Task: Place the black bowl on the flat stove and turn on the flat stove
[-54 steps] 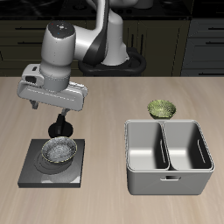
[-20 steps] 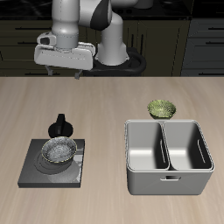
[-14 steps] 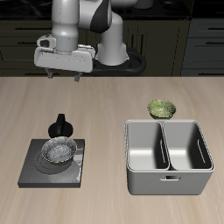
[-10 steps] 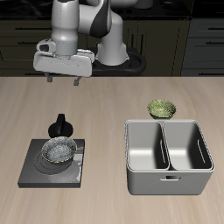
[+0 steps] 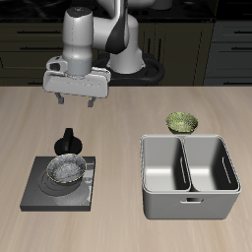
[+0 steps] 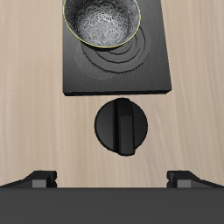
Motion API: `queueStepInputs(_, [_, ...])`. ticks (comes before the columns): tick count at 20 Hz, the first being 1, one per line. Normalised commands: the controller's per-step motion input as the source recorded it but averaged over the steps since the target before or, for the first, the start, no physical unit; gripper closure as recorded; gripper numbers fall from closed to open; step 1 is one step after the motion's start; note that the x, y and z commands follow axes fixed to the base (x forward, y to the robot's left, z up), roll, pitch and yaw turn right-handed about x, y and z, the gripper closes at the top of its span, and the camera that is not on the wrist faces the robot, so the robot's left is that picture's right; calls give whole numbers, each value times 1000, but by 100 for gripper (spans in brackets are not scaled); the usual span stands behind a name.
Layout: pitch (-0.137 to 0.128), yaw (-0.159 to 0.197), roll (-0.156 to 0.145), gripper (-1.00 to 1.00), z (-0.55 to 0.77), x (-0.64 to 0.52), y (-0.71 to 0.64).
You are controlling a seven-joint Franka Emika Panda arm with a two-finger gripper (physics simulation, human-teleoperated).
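The gripper (image 5: 75, 101) is held high above the table (image 5: 128, 118), pointing down over the knob (image 6: 122, 127), fingers spread wide. Compared with a moment earlier, it is positioned lower. The black bowl (image 5: 66, 169) is seated on the flat stove (image 5: 39, 192).

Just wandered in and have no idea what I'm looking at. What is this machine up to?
A robot arm is working at a table. The black bowl already sits on the flat stove, so that part looks done. The claw hangs open and empty in the air above the stove's round black knob, which it has not touched. An olive-green bowl and a grey two-compartment bin stand off to the side, unused.
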Motion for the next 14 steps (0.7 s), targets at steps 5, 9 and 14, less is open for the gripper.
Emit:
queueStepInputs(5, [-33,3,-5,-100,-95,-43,-5])
queueStepInputs(9, [-42,-24,-18,-100,-120,-88,-207])
queueStepInputs(14, [-11,-12,-17,-100,-123,-25,-148])
